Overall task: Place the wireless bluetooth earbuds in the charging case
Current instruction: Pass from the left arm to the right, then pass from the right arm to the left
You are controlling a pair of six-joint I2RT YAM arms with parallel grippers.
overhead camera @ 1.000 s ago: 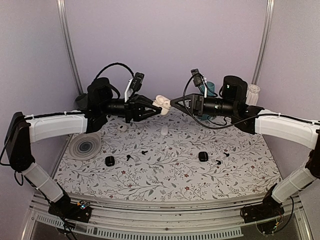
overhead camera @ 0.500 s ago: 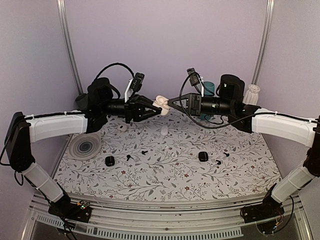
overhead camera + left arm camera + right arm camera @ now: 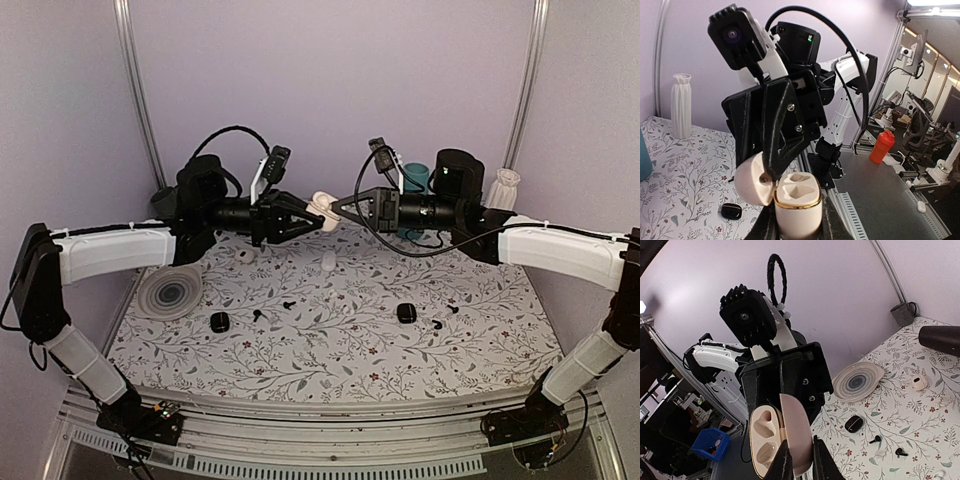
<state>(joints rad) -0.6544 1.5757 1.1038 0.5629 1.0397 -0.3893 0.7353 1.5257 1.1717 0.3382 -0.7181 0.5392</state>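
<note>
Grips the cream charging case (image 3: pixel 322 204) by its body in the left gripper (image 3: pixel 311 215), jaws closed on both sides, raised over the far middle of the bench (image 3: pixel 340 355). Meets it from the right with the right gripper (image 3: pixel 338 207), jaws narrowed to a slit on the rim of the open lid (image 3: pixel 797 430). Shows two moulded sockets in the body (image 3: pixel 798 197), with nothing seated in them, and a gold band round the rim.

Has the earbuds down on the bench, well apart from both grippers: black earbuds (image 3: pixel 289 302) scattered left and right of the middle, a white earbud (image 3: pixel 328 262) farther back, almost under the case.

Has two black cases (image 3: pixel 219 322) among them, a small pale case (image 3: pixel 245 256) far left, a ringed disc (image 3: pixel 170 295) at the left edge, and a teal cup (image 3: pixel 415 178) and white vase (image 3: pixel 507 186) behind the right arm.
</note>
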